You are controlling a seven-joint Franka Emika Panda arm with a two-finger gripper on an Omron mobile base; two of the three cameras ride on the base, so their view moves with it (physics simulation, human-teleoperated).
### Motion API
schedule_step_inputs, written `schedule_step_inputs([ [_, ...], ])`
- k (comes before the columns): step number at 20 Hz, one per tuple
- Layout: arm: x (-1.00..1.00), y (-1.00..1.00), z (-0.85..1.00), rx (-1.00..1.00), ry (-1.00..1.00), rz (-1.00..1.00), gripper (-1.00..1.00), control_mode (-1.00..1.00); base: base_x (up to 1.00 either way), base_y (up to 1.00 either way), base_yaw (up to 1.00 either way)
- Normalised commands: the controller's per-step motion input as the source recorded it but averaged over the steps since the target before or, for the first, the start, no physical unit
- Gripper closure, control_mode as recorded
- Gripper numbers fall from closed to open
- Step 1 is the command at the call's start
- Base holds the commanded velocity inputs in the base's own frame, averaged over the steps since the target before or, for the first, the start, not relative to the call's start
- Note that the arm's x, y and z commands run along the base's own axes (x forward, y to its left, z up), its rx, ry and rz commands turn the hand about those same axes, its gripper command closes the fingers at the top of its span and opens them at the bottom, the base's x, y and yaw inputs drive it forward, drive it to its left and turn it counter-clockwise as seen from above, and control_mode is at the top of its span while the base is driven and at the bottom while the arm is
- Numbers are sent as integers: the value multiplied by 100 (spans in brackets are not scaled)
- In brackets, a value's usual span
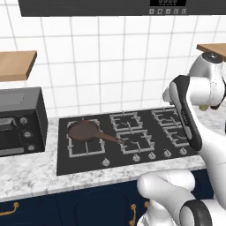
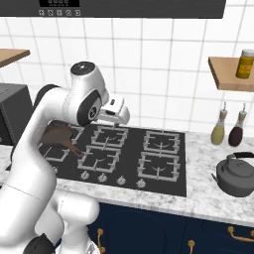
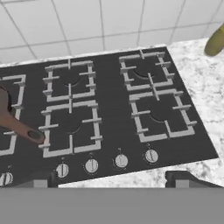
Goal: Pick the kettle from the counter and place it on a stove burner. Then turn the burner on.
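Right then, I had the white arm raised above the black cooktop (image 2: 114, 149), its gripper (image 3: 111, 177) held over the front edge and looking down at the burners; the 2 dark fingertips (image 3: 186, 178) sat far apart at the bottom of the hand view with nothing between them, so I judged the pincer spread and empty. The kettle (image 2: 236, 176) stood upright on the counter (image 2: 208, 201), well to the right of the cooktop, its thin dark handle arching over the lid and its spout pointing left toward the burners. Behind it, against the tiled wall, stood 2 bottles (image 2: 219, 127), and a jar (image 2: 245, 63) rested on a wooden shelf above. A brown frying pan (image 1: 84, 130) occupied the far left burner, its handle stretching toward the middle front burner. A row of knobs (image 3: 121, 161) ran along the cooktop's front edge. The risks, as I judged them: the arm had a long swing to the right, and a careless approach could knock the bottles or push the kettle along the marble; the handle was thin, so a grasp off its centre could let the kettle tilt or slip; setting it down near the pan handle could cause a bump; and with the knobs so alike, I could easily turn the wrong 1.
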Motion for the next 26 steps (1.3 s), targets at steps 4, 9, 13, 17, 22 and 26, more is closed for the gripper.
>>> schedule_step_inputs([
  [4,-15,-100,0,0,-1,-42,-100,-100,0,0,0],
  [9,-1,-100,-5,0,0,-41,-100,-100,0,0,0],
  [13,0,-100,-13,0,0,-39,-100,-100,0,0,0],
  [17,0,-100,-12,1,0,-35,-100,-100,0,0,0],
  [22,0,-100,-27,9,2,-31,-100,-100,0,0,0],
  [26,1,-100,-45,16,4,-24,-100,-100,0,0,0],
])
